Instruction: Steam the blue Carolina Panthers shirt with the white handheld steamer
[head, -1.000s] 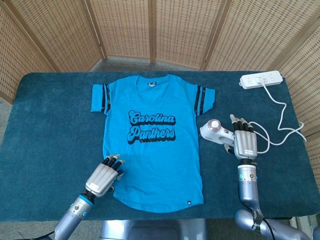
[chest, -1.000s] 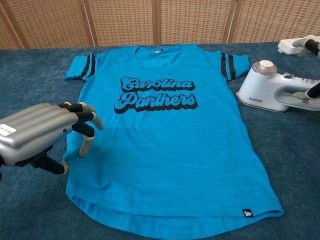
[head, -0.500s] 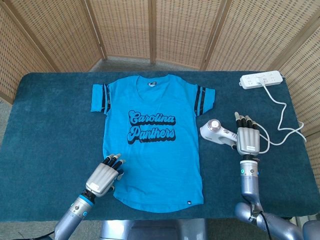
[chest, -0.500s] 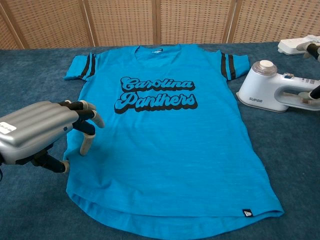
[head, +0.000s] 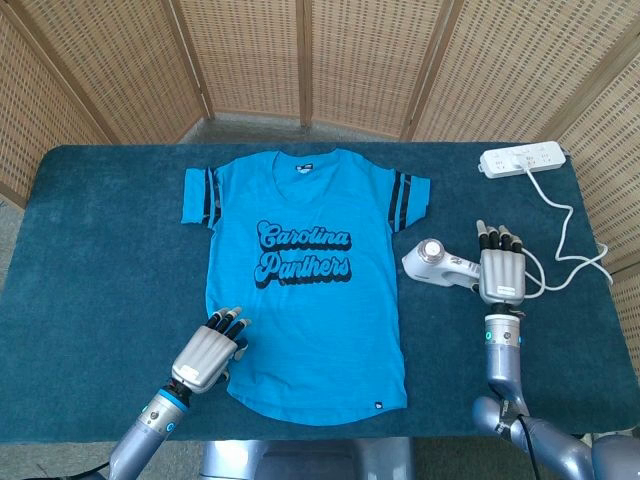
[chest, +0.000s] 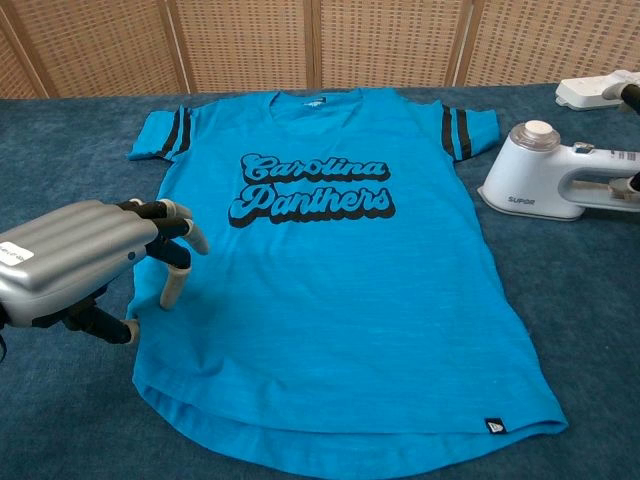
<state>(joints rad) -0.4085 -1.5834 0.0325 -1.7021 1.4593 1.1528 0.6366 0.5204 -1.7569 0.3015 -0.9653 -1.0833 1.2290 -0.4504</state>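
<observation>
Woven rattan screens in wooden frames stand behind a counter (head: 90, 300) covered in dark teal, carpet-like fabric. A blue shirt (head: 305, 280) of heathered knit is spread flat at the middle of the counter, collar toward the far edge, with dark stripes on its short sleeves and "Carolina Panthers" printed in black script across the chest. A small dark tag is seen at the hem near the front edge. The white handheld steamer (head: 440, 265), of smooth rounded plastic with a round cap, lies on the fabric toward the right edge, just beside the shirt. The right hand (head: 501, 273) is open beside the steamer's handle, its dark fingers pointing toward the far edge. The left hand (head: 210, 355), silver-backed with black fingers (chest: 172, 260) loosely curled, rests at the shirt's lower left edge and grips nothing. A white power strip (head: 522, 159) lies by the far right corner, its white cord (head: 566, 235) looping toward the steamer.
</observation>
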